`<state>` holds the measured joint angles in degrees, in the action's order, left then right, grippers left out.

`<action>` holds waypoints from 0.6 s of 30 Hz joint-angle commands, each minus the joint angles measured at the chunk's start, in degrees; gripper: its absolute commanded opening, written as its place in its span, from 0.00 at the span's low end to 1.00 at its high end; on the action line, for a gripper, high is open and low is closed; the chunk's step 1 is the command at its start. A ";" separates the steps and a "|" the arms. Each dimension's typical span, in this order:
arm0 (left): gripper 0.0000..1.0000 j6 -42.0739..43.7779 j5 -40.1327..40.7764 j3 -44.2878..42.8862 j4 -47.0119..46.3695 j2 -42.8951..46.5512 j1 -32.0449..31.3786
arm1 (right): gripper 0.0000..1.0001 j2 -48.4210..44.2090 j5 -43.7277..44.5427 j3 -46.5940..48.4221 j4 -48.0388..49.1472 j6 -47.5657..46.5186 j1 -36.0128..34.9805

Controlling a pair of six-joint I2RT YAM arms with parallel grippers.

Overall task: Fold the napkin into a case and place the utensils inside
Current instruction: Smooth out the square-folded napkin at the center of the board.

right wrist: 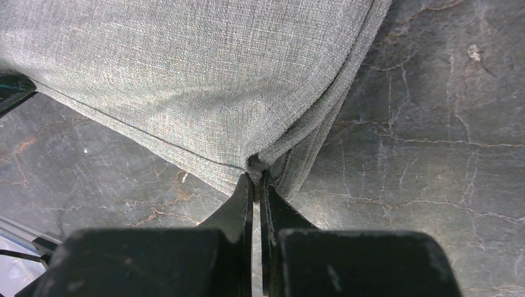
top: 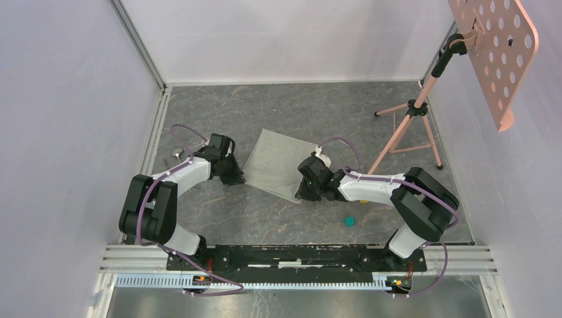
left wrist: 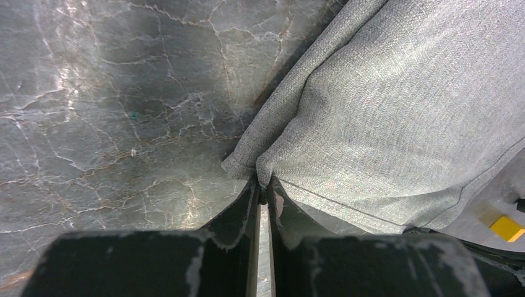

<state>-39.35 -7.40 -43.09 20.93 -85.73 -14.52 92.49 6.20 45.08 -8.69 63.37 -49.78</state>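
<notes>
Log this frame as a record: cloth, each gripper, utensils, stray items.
napkin: spread on the table, two corners pinched
left gripper: shut on one napkin corner
right gripper: shut on another napkin corner
possible utensil: small silver item beside the left arm, too small to identify
teal cube: on the table near the right arm
yellow cube: beside the napkin

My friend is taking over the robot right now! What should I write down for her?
Left gripper: shut on the napkin's left corner.
Right gripper: shut on its near corner.
The napkin lies on the table. A silver utensil, likely the spoon, sits left of it; fork not seen.
Done: corners gripped.
Left: fold the case, put the utensils inside.
</notes>
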 commanded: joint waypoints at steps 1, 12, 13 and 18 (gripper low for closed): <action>0.17 1.61 3.28 -0.59 -0.85 -0.08 0.37 | 0.00 1.68 0.34 -0.26 -0.27 0.03 -0.22; 0.41 1.13 2.12 -0.05 2.54 8.64 0.33 | 0.00 1.87 0.40 0.19 -0.32 0.26 -0.23; 0.41 0.82 1.72 0.33 2.48 9.44 0.37 | 0.00 1.84 0.38 0.19 -0.28 0.26 -0.30; 0.33 -0.20 -0.70 0.87 0.53 9.82 0.37 | 0.00 1.69 0.53 0.35 -0.37 0.43 -0.32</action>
<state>-39.35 -6.37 -42.78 22.85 -76.55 -14.48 92.82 5.91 45.08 -8.01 63.40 -49.84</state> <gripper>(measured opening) 0.364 0.021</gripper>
